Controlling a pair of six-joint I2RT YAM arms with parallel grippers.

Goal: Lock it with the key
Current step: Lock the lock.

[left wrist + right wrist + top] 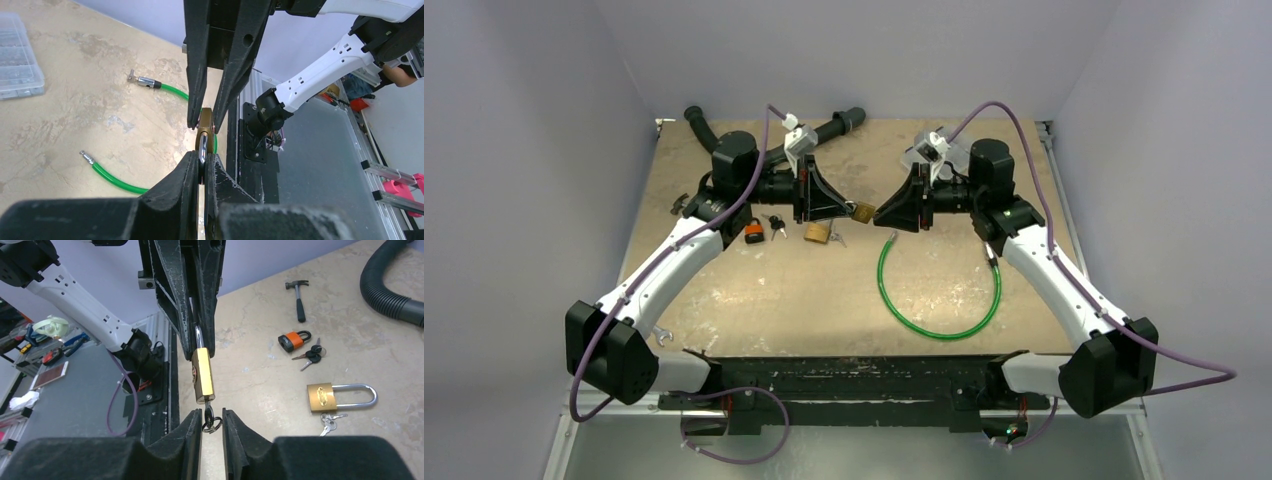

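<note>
**Padlock held off the table, key seated, right fingers not yet on it**

Nearest me, a green looped cable [939, 334] lies on the table. Beyond it I hold the small brass padlock [202, 375] clear of the table between the arms. The left gripper [201, 160] is pressed together on its steel shackle [198, 337].

The dark-headed key [207, 413] sits in the keyway. The right gripper [212, 416] is slightly spread around it, and I see a gap.

I judge the lock dense, rigid and slick, and likely to swivel, so I would take the flat key head squarely.

Only the right wrist view shows the key; the left wrist view shows the shackle grip.

Farther off lie a second brass padlock [321, 397] and an orange-bodied padlock [289, 342].
</note>
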